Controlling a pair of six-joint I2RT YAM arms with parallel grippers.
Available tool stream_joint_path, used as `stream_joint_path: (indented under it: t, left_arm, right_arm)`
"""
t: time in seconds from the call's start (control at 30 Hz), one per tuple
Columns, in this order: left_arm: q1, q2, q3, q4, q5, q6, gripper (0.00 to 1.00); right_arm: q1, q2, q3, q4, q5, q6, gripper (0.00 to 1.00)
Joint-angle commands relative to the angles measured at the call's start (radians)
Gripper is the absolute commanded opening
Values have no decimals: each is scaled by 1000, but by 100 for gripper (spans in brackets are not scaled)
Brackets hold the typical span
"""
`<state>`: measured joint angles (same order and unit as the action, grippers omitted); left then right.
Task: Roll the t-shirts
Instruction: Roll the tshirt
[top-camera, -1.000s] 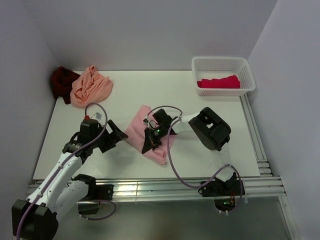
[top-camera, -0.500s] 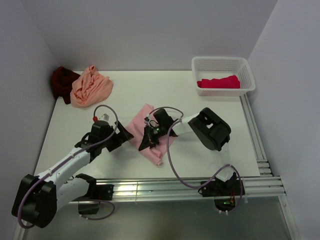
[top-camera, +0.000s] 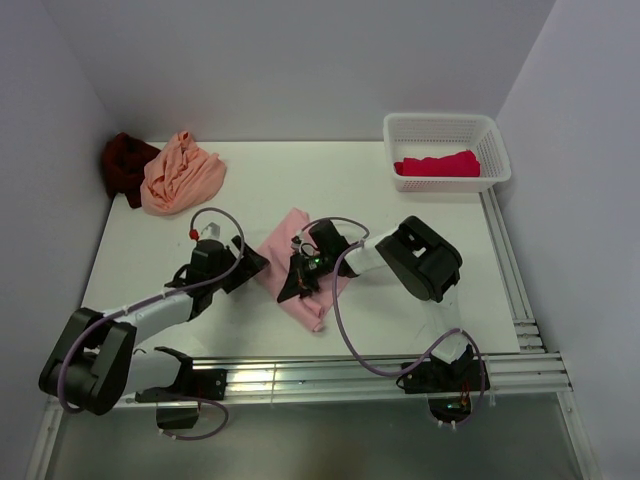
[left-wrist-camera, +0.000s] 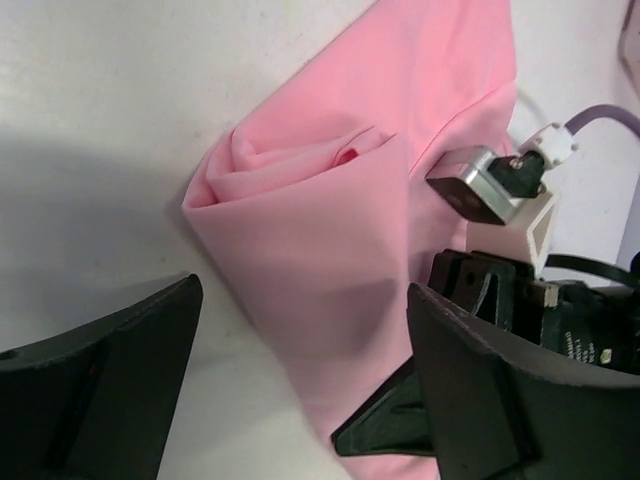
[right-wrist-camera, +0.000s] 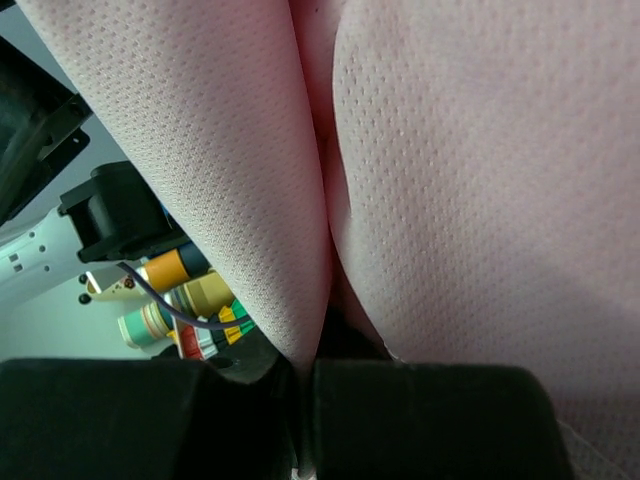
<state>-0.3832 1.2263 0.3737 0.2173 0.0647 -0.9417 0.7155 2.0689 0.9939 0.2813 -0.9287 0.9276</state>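
You have the light pink t-shirt (top-camera: 283, 243) folded mid-tabletop (top-camera: 260, 190), not yet rolled. The right end effector (right-wrist-camera: 300, 385) is clenched on its cloth, and the left end effector (top-camera: 254, 263) is released beside it. The crimson-pink t-shirt (top-camera: 437, 164) sits in the basket (top-camera: 440, 125). The peach-orange t-shirt (top-camera: 180, 172) and maroon t-shirt (top-camera: 122, 165) wait crumpled.

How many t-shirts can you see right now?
4: the light pink t-shirt mid-table, the peach-orange t-shirt far left, the dark maroon t-shirt in the corner beside it, the crimson-pink t-shirt in the basket. The basket could hide more.
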Motion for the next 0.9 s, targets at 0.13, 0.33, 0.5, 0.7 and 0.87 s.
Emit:
stream_joint_path:
  t: [0.13,0.33,0.5,0.7,0.87]
  left_arm:
    - [-3,110,-28,229,21,-16,72]
    - [-5,182,-64,344,12,-25,64]
    - [-5,254,-53,386,-9,-22,54]
    - [-5,265,-47,404,-9,-20,53]
    - [-5,239,-44,392,-17,-6,32]
  right_arm:
    - [9,0,-17,110,-24,60,0]
    - [13,5,-12,156,-38,102,0]
    - [25,-12,0,89,-13,56,6]
    - [29,-35,6,9,31,-13,21]
    - [30,-59,0,-16,53,-33,41]
